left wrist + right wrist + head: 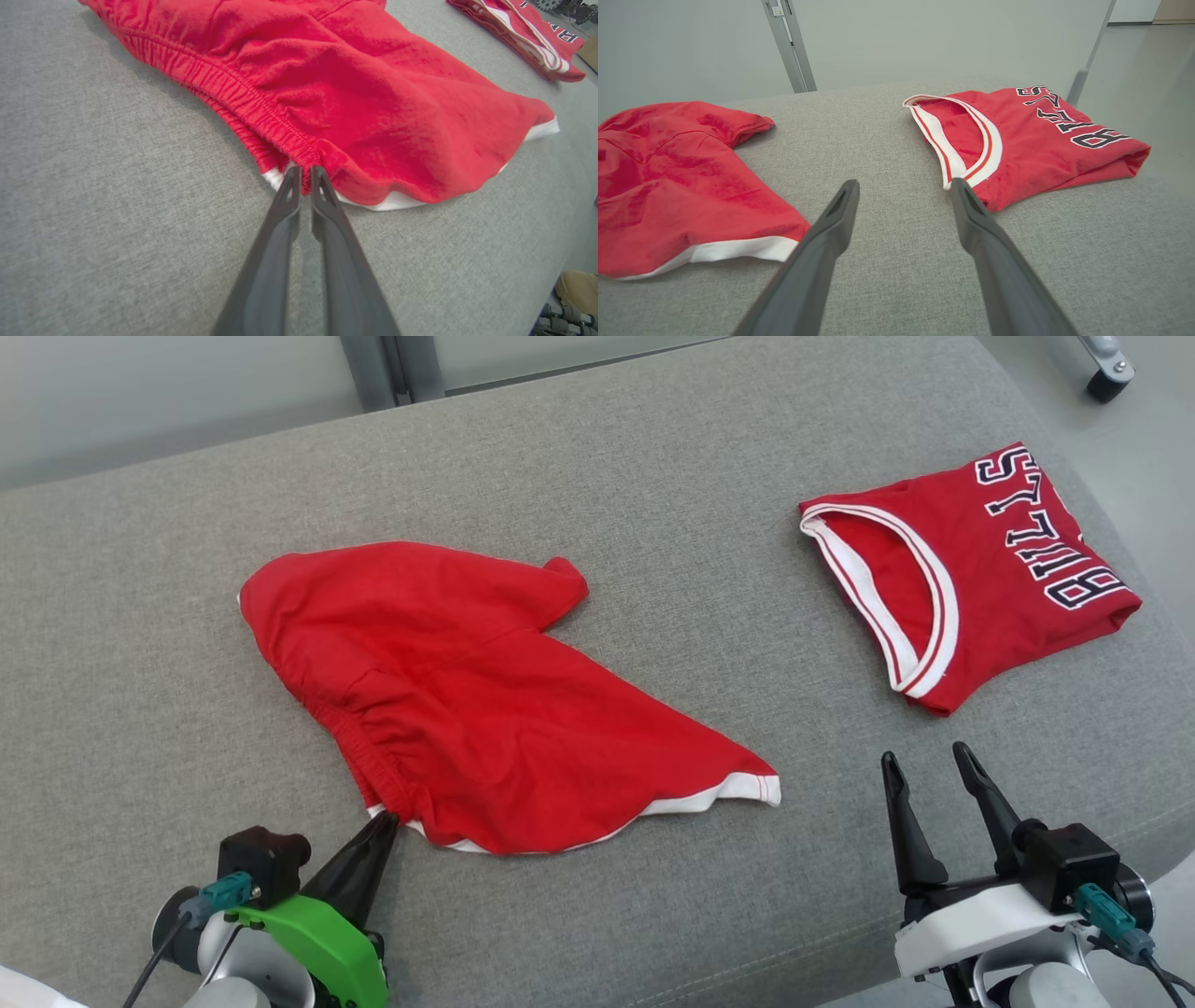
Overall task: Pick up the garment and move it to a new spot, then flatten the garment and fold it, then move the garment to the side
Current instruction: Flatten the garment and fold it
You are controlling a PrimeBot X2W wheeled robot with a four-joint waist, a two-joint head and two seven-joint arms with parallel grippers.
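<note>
1. Left gripper [387, 823]: we read its two dark fingers as pressed together on the near corner of the red shorts [467, 709]. They pinch the end of the gathered waistband [243, 98], right where the white hem trim [397, 201] begins. In the left wrist view a sliver of red cloth sits between the tips.
2. We judge this corner was chosen because the elastic band is the thickest edge. It should give a firm hold and let the rest of the cloth trail freely once lifted.
3. Both fingers lie low, almost flat along the grey cushion [653, 476]. That suits pinching an edge that rests on the surface.
4. From this grip the red shorts spread away, up and to the right in the head view. They lie rumpled on the left-centre of the cushion, not yet lifted. One leg points to the far side, and the other, with its white hem, reaches toward the near right.
5. Right gripper [924, 756]: its jaws stand wide apart and hold nothing. It sits at the near right, between the white hem and the folded red jersey [980, 579], clear of both in the head view.
6. The jersey lies on the far right, well apart from the shorts. We judge it a finished item, so the new spot should avoid it.
</note>
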